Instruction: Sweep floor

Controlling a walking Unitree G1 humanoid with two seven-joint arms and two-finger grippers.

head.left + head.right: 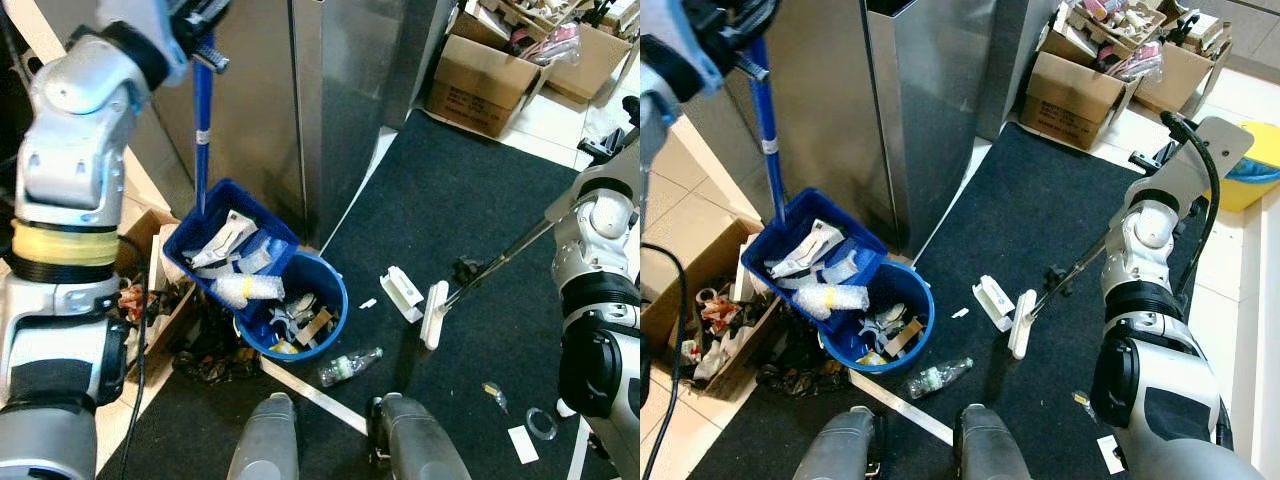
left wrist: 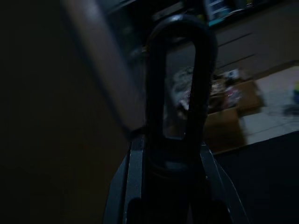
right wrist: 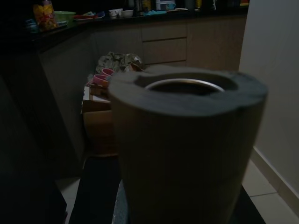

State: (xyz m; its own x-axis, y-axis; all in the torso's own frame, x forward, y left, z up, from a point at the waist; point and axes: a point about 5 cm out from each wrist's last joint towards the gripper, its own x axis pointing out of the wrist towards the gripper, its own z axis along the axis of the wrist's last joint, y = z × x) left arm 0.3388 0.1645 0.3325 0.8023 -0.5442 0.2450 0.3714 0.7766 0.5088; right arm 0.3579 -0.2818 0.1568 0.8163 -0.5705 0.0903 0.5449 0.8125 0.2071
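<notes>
left gripper [image 1: 195, 20] clamps the dustpan [image 1: 225, 250] pole; tilted over the blue bin [image 1: 300, 300], trash might spill. right gripper's jaws: cannot tell, broom [image 1: 437, 312] below

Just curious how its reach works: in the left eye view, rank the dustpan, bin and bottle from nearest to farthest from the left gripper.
From the left gripper, raised at upper left:
1. Dustpan, hanging below it.
2. Bin, under the dustpan's lower end.
3. Bottle, on the mat by the robot's feet.
</notes>
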